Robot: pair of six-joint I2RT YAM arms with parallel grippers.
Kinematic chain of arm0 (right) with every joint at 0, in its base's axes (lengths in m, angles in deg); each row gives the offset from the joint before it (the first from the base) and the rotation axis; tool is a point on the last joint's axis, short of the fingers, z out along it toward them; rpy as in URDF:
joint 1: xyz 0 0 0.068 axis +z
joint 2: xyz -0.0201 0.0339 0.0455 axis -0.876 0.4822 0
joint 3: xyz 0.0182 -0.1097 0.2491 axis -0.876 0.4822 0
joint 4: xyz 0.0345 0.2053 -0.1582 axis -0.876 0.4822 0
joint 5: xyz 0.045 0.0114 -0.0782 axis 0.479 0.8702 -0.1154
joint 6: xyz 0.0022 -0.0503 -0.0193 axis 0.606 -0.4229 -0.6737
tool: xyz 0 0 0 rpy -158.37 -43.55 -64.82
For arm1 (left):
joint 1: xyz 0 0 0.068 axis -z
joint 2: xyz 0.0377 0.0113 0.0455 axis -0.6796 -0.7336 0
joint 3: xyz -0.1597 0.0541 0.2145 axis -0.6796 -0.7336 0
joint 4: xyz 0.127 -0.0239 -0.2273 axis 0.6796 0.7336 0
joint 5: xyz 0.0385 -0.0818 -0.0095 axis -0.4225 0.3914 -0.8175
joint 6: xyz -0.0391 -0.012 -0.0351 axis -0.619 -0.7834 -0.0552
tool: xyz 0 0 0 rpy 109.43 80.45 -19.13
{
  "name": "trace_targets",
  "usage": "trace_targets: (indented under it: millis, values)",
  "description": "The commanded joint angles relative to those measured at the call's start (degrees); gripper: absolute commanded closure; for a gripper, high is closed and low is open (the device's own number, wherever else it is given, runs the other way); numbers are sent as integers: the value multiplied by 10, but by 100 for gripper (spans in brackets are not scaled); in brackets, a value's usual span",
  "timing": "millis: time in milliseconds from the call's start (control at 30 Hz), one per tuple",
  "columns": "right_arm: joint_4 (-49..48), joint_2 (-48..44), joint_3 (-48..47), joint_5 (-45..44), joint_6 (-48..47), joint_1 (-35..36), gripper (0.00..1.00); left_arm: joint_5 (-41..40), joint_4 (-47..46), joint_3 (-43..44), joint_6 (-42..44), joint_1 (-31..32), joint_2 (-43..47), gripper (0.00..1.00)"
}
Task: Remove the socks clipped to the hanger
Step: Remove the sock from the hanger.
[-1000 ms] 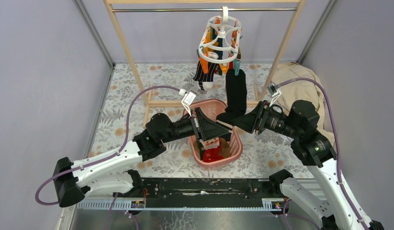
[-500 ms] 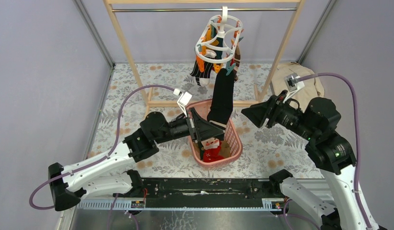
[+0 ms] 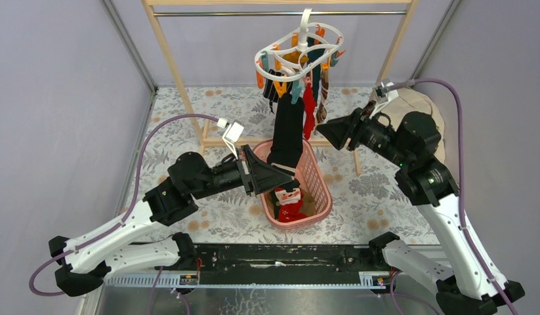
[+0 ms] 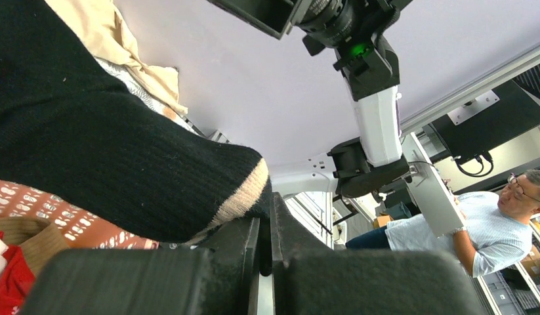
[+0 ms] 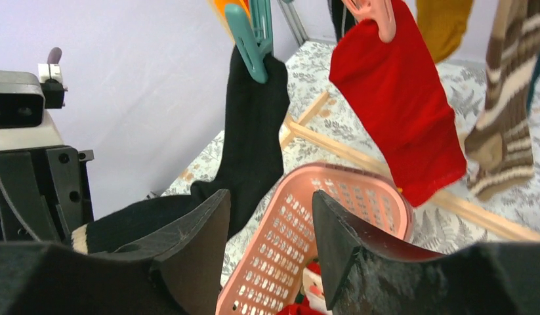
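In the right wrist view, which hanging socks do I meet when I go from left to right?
black sock → red sock → brown-and-white striped sock

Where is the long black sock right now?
Top view, centre: the black sock hangs from a teal clip on the hanger, its toe pinched in the left hand above the pink basket.

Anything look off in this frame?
The hanger hangs askew, its left side lower in the top view. The black sock, held at its top by a teal clip, runs down to the left gripper, shut on its toe. Nothing looks spilled or damaged.
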Motion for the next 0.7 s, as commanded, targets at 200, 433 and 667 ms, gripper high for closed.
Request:
trace_targets:
  millis: [200, 433, 667]
  values:
    - [-350, 66, 56, 141, 63, -11, 40, 16, 57, 41, -7, 4, 5, 94]
    - [-501, 134, 64, 194, 142, -24, 38, 21, 73, 46, -15, 4, 10, 94]
    - [-539, 186, 29, 208, 157, -31, 37, 25, 83, 50, -19, 4, 13, 94]
